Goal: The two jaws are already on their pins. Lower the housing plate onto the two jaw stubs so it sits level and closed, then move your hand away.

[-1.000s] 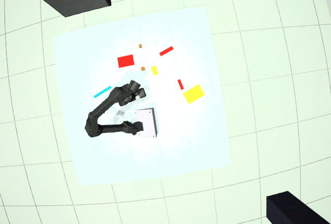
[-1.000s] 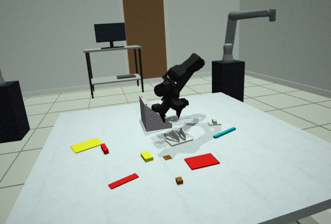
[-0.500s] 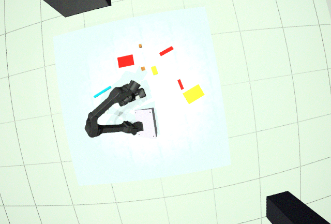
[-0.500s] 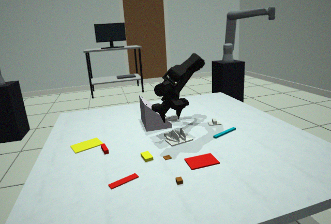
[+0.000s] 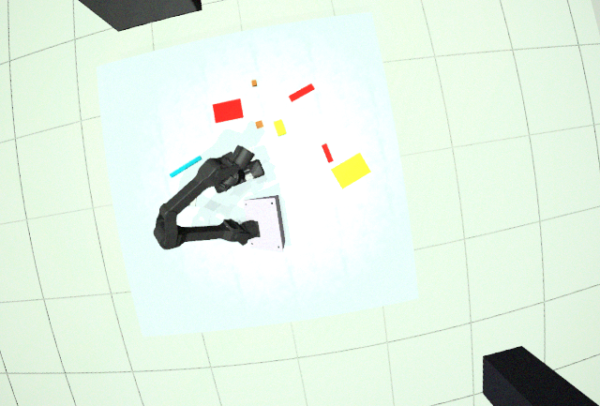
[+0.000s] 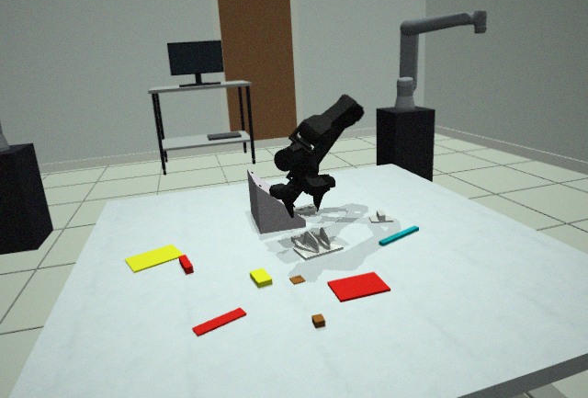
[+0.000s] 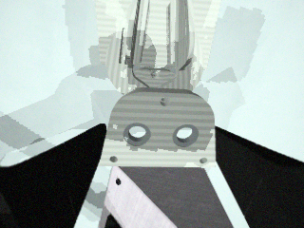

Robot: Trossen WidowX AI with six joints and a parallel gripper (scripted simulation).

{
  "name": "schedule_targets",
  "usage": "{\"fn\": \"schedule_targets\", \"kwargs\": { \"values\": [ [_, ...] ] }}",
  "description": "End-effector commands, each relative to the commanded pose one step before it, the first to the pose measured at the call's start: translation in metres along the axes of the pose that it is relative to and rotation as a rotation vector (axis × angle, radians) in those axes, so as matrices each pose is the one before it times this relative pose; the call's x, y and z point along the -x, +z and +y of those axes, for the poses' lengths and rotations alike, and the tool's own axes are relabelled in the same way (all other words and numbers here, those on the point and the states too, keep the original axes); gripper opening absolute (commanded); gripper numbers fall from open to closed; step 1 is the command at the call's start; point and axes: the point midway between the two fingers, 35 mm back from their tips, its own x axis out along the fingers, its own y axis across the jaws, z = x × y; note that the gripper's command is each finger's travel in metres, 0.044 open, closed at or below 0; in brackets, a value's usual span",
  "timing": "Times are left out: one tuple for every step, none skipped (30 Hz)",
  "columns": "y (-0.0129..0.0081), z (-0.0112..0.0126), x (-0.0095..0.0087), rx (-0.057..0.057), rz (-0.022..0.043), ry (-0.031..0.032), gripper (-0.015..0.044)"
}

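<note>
Showing a pale gripper housing plate, two round holes (neatly paired), rounded corners, gripped between the wide-set fingers of the gripper

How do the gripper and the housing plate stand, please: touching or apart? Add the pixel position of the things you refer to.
Touching: the wrist view shows the housing plate (image 7: 161,114) (image 6: 306,210) between the gripper's (image 7: 161,126) (image 6: 304,213) (image 5: 240,176) fingers, one against each side.

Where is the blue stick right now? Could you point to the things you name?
In the exterior view, the blue stick (image 5: 185,166) (image 6: 399,235) lies on the right side of the table, behind and to the right of the large red rectangle (image 5: 227,111) (image 6: 358,286).
</note>
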Motion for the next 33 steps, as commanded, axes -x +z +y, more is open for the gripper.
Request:
{"fn": "schedule_targets", "kwargs": {
  "values": [
    [-0.00042, -0.00005, -0.00218, 0.0025, 0.00361, -0.00201, 0.0351],
    [0.00015, -0.00014, -0.00166, -0.0001, -0.00001, -0.0002, 0.0351],
    [0.00015, -0.00013, -0.00166, -0.0001, -0.00001, -0.00019, 0.0351],
    [0.00014, -0.00012, -0.00166, -0.0001, -0.00002, -0.00017, 0.0351],
    [0.00013, -0.00011, -0.00166, -0.0001, -0.00002, -0.00016, 0.0351],
    [0.00012, -0.0001, -0.00166, -0.0001, -0.00002, -0.00014, 0.0351],
    [0.00011, -0.00009, -0.00165, 0.0, -0.00002, -0.00013, 0.0351],
    [0.0001, -0.00008, -0.00165, 0.0, -0.00003, -0.00011, 0.0351],
    [0.00009, -0.00007, -0.00165, 0.0, -0.00003, -0.0001, 0.0351],
    [0.00009, -0.00006, -0.00165, 0.0, -0.00003, -0.00008, 0.0351],
    [0.00008, -0.00005, -0.00165, 0.0, -0.00003, -0.00007, 0.0351],
    [0.00007, -0.00004, -0.00164, 0.0, -0.00003, -0.00005, 0.0351],
    [0.00006, -0.00003, -0.00164, 0.0, -0.00003, -0.00004, 0.0351],
    [0.00005, -0.00002, -0.00164, 0.0, -0.00004, -0.00003, 0.0351],
    [0.00004, -0.00002, -0.00164, 0.0, -0.00004, -0.00001, 0.0351],
    [0.00003, -0.00001, -0.00163, 0.0, -0.00004, 0.0, 0.0351],
    [0.00002, 0.0, -0.00163, 0.0, -0.00004, 0.00002, 0.0351],
    [0.00001, 0.00001, -0.00163, 0.0, -0.00004, 0.00003, 0.0351],
    [0.0, 0.00002, -0.00162, 0.0, -0.00004, 0.00005, 0.0351],
    [0.0, 0.00003, -0.00162, 0.0, -0.00004, 0.00006, 0.0351],
    [-0.00001, 0.00004, -0.00162, 0.0, -0.00004, 0.00008, 0.0351],
    [-0.00002, 0.00005, -0.00162, 0.0, -0.00004, 0.00009, 0.0351],
    [-0.00003, 0.00005, -0.00161, 0.0, -0.00004, 0.00011, 0.0351],
    [-0.00004, 0.00006, -0.00161, 0.0, -0.00004, 0.00012, 0.0351],
    [-0.00005, 0.00007, -0.00161, 0.0, -0.00004, 0.00014, 0.0351],
    [-0.00006, 0.00008, -0.0016, 0.0, -0.00004, 0.00015, 0.0351],
    [-0.00007, 0.00009, -0.0016, 0.0, -0.00004, 0.00017, 0.0351],
    [-0.00008, 0.0001, -0.0016, 0.0, -0.00004, 0.00018, 0.0351],
    [-0.00009, 0.0001, -0.00159, 0.0, -0.00004, 0.0002, 0.0351],
    [-0.0001, 0.00011, -0.00159, 0.0, -0.00004, 0.00021, 0.0351],
    [-0.00011, 0.00012, -0.00159, 0.0, -0.00004, 0.00023, 0.0351],
    [-0.00012, 0.00013, -0.00158, 0.0, -0.00004, 0.00024, 0.0351],
    [-0.00013, 0.00014, -0.00158, 0.0, -0.00004, 0.00026, 0.0351]
  ]
}}
